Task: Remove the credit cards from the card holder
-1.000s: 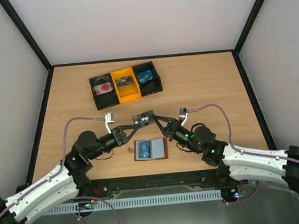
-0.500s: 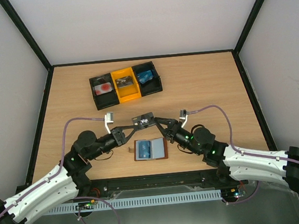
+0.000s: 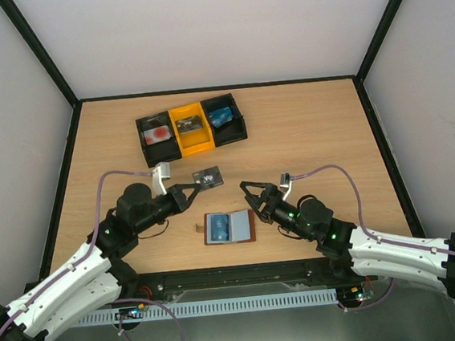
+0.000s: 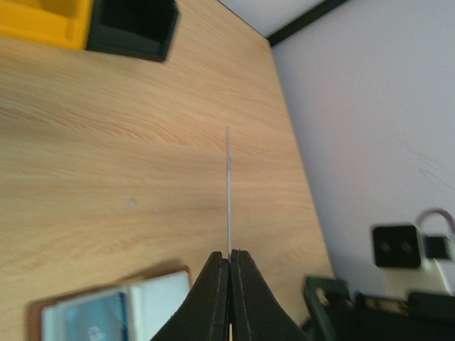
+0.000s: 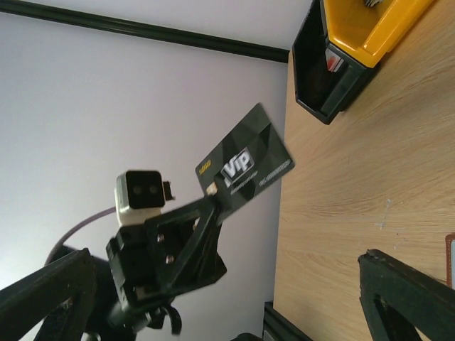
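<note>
Where the left arm reaches in from the near left corner of the counter [image 3: 312, 130], the left gripper [image 3: 194, 185] is clamped tight on the left edge of a dark card [image 3: 207, 176], its jaws parted only by the card's own thickness. The card is up off the wood, left of the counter's middle. The right wrist camera sees its face, black with pale "Vip" lettering and a small yellow mark. From the left wrist it shows only as a thin pale line standing straight out of the closed fingers [image 4: 213, 298].

Beyond it, close to the far edge and left of centre, sits a three-bin tray [image 3: 196, 150], black at both ends and yellow in the middle. The left bin holds something white with a red spot, the middle one a small dark thing, and the right one something blue.

Just right of the held card and close to the near edge, the card holder [image 3: 251, 226] lies open and flat on the wood. It is reddish-brown around the rim, with a blue card [image 3: 215, 229] showing in its left half and a paler panel on its right.

Just beside the holder's far right corner, the right gripper [image 3: 248, 197] hangs with its jaws spread wide and nothing between them. Its two fingers [image 5: 409, 295] sit at opposite sides of its own wrist view.
</note>
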{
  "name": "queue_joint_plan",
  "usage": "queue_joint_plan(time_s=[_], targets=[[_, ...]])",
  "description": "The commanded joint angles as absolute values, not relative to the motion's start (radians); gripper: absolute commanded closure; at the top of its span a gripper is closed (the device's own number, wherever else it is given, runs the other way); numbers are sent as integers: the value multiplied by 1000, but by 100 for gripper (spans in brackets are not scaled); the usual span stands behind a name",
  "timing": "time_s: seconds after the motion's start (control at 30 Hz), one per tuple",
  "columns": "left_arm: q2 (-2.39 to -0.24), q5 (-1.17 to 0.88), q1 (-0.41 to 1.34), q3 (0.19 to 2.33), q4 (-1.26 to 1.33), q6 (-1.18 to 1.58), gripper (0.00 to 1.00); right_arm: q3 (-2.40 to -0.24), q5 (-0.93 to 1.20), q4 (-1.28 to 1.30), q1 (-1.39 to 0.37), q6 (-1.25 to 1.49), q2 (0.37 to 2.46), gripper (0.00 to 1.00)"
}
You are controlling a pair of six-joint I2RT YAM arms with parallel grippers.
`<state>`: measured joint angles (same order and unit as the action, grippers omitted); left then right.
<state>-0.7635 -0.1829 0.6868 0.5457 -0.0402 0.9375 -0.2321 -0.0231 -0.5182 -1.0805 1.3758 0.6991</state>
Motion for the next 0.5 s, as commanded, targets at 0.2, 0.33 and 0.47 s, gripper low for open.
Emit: queue_joint_plan(time_s=[0.2, 0.33, 0.47], targets=[[-1032, -166, 417, 757, -155, 746, 98, -233, -43, -410, -1083, 1327, 664, 2], [-1187, -152, 357, 860, -138, 701, 98, -254, -37, -375, -1083, 1310, 676, 2], [-1356, -146, 317, 968, -125, 689, 98, -270, -50, -332, -1084, 1308, 671, 2]])
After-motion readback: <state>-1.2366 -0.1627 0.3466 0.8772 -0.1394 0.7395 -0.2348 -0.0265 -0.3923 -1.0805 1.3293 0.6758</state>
